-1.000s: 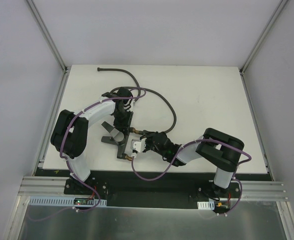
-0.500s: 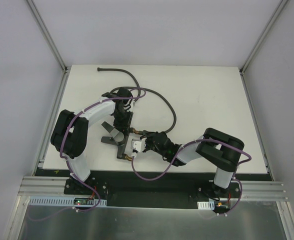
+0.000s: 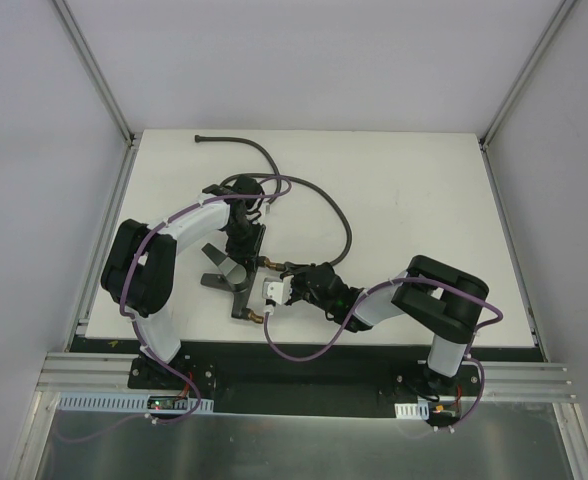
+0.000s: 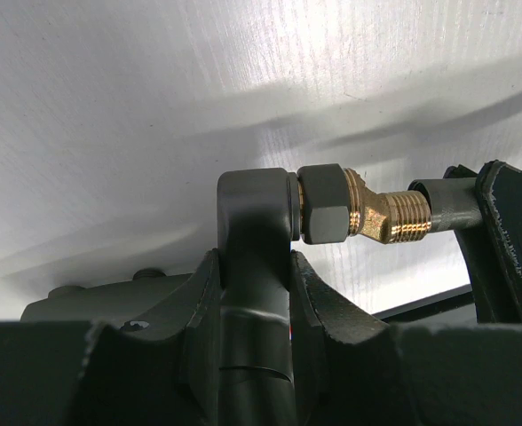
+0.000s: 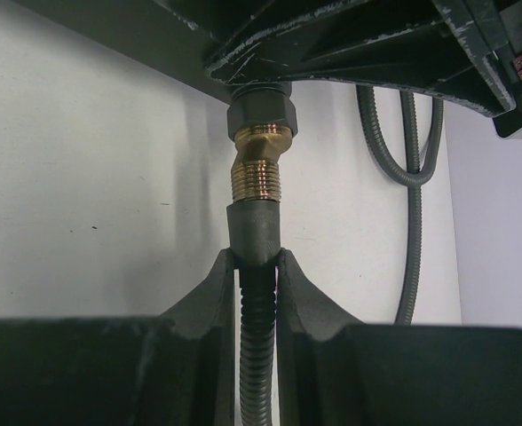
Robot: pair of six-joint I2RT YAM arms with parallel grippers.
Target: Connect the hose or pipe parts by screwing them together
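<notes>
**Entry: hose-to-fitting joint, judged not yet threaded**

1. Right hand (image 5: 257, 266): closed on the hose (image 5: 257, 355) just behind its sleeve (image 5: 254, 232). Risk: the grip sits on the flexible part, so turning may wind up the hose rather than spin the end, or the fingers may slip.
2. Thread (image 5: 257, 177), brass: touches the sleeve's mouth with every turn bare, and looks slightly off the hose's line. Risk: cross-threading if it is pushed and turned at that tilt.
3. Fitting (image 4: 254, 204): over the desk (image 4: 110, 106), its dark body clamped by the left hand (image 4: 254, 266). Risk: it may swivel in the grip under torque.
4. Hose run: loops away to the desk's far edge. Risk: drag or kinking could resist rotation and pull the end off the thread.
</notes>
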